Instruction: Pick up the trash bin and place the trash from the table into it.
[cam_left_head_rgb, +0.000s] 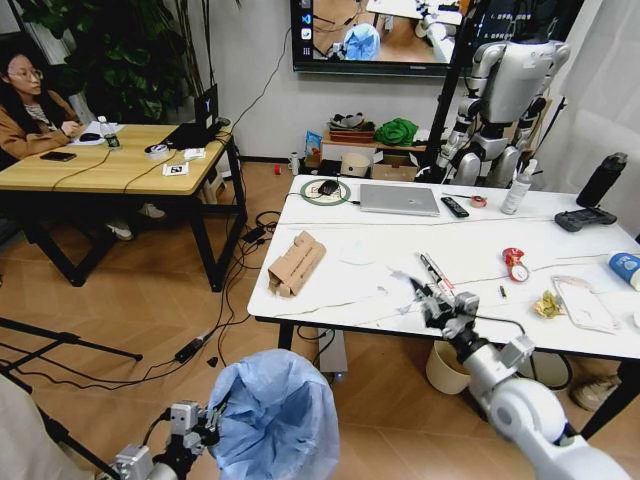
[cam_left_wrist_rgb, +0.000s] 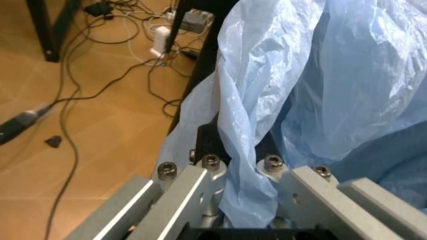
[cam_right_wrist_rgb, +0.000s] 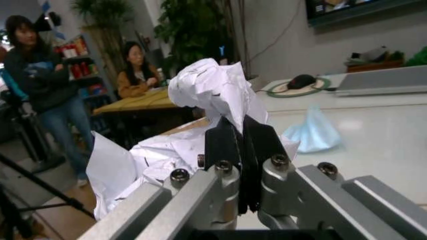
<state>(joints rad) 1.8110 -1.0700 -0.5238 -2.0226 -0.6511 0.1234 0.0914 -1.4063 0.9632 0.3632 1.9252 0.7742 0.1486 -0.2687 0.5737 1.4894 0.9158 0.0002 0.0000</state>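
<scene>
**Trash bin held low, tissue pinched above the counter edge**

Trash bin (cam_left_head_rgb: 272, 420), small and lined with a crinkly light-blue plastic bag, hangs from my left gripper (cam_left_wrist_rgb: 241, 167), whose fingers pinch a fold of the liner. It sits below and left of the white marble-look counter (cam_left_head_rgb: 400, 275). My right gripper (cam_right_wrist_rgb: 239, 150) has its fingers pressed onto a crumpled white tissue (cam_right_wrist_rgb: 213, 90) over the counter's near edge, so the bin lies down and to the left of that tissue. I cannot make out the bin's rim under the bag.
</scene>
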